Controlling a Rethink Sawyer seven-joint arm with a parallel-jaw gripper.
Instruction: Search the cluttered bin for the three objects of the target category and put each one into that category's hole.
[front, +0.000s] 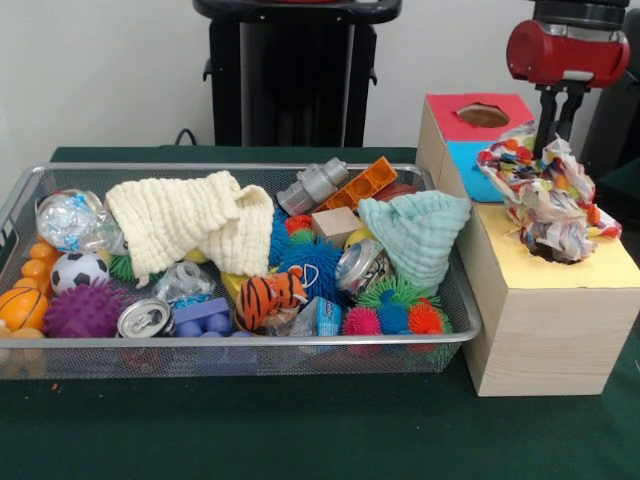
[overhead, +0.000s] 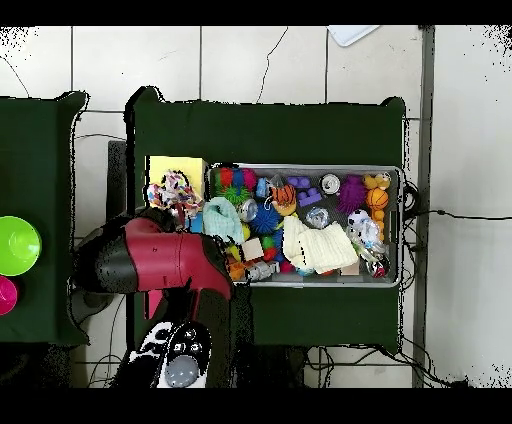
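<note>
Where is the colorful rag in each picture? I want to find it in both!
Front view: the colorful rag sits at the right, bunched over the hole in the yellow top of the wooden box, under the gripper.
Overhead view: the rag is left of centre, on the yellow top.
Shared landmark: the wire bin beside the box.

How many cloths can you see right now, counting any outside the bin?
3. A cream cloth lies left of centre in the bin, a mint cloth sits at its right end, and a multicoloured cloth is at the yellow hole under the gripper. Others may be buried.
</note>
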